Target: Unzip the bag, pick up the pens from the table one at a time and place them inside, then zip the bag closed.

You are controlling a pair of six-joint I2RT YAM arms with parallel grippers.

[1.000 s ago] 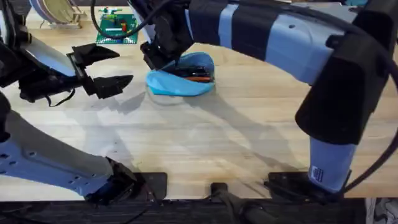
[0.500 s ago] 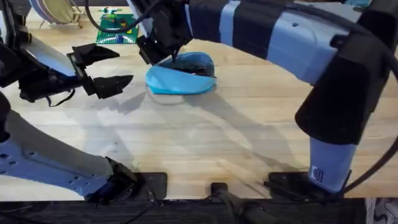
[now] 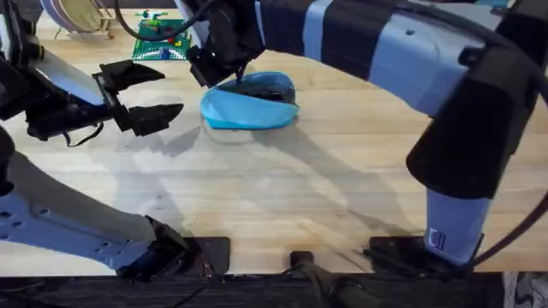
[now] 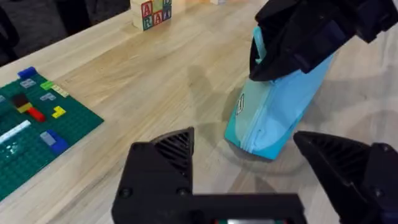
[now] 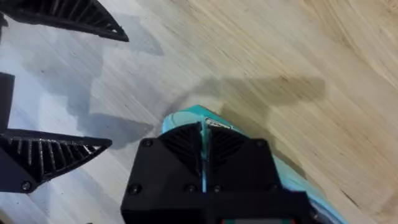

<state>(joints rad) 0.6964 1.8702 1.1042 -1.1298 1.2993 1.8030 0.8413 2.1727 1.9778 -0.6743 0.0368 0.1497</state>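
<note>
The light blue bag (image 3: 248, 107) lies on the desk (image 3: 282, 188) toward its far middle, its top gaping dark at the right end. The right end effector (image 3: 229, 75) has reached across and sits on the bag's left upper edge; in the right wrist view its two black fingers (image 5: 180, 146) are pressed together over the blue fabric, so it is closed at the zipper line, though the pull itself is hidden. The left end effector (image 3: 145, 92) hangs just left of the bag, apart from it, its fingers spread wide and holding nothing. A green brick baseplate (image 3: 158, 38) with small coloured bricks lies at the far edge behind the two.
</note>
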